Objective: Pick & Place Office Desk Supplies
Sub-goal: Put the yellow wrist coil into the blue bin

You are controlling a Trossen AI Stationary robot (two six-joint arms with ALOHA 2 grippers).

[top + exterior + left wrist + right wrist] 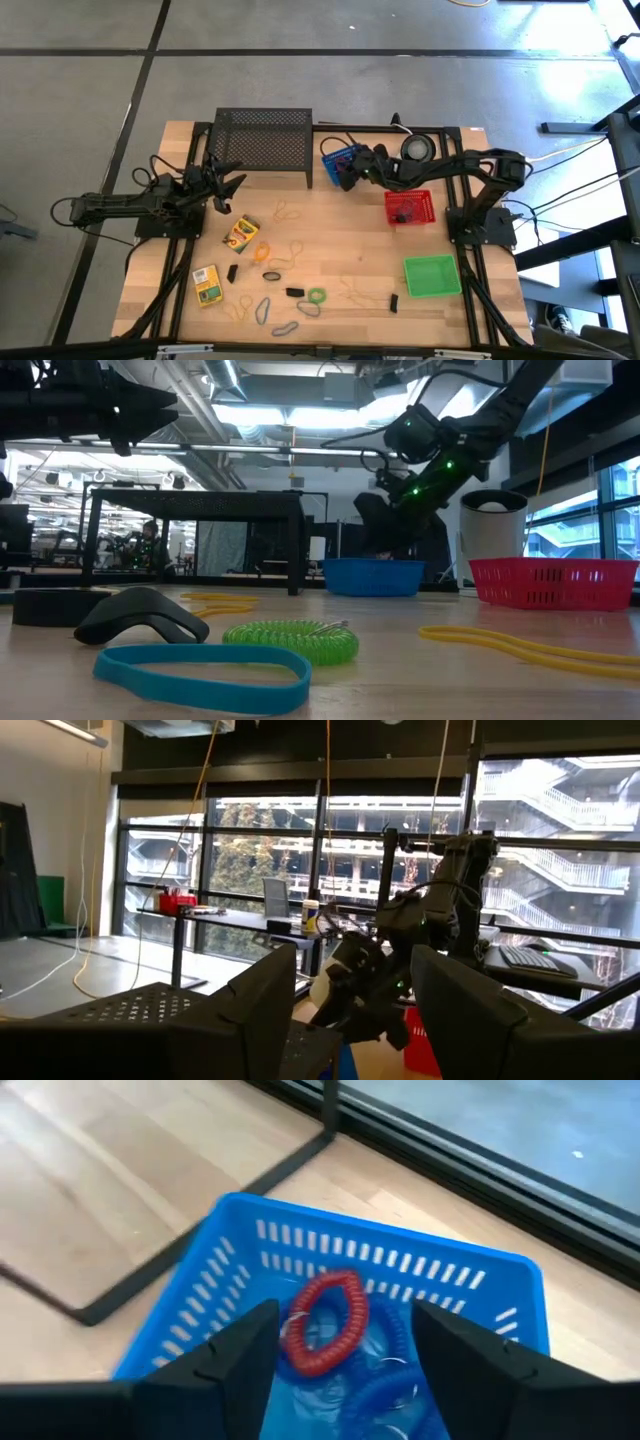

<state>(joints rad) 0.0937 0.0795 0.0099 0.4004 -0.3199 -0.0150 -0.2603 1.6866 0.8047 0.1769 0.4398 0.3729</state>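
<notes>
Right end effector (340, 1345) hangs over the blue basket (235, 1255) at the far side of the counter (350, 250), fingers spread apart, holding nothing. A red coil loop (322, 1320) lies in the basket directly between the fingers, with blue coils beside it; the basket's near part is cut off by the wrist housing.

Left end effector (228, 188) waits at the left edge near the black mesh rack (263, 145), fingers wide, empty. From its wrist the counter is almost entirely hidden.

Still on the counter: two crayon boxes (241, 233) left of centre, rubber bands (284, 329) and small black clips (294, 293) scattered along the front, a green coil (295, 637) and a blue band (200, 672) nearest the low camera. Red basket (409, 207) contents hard to make out; green basket (432, 276) sits toward the right front.

Light wood surface, grey floor around, large windows and ceiling lights beyond.
</notes>
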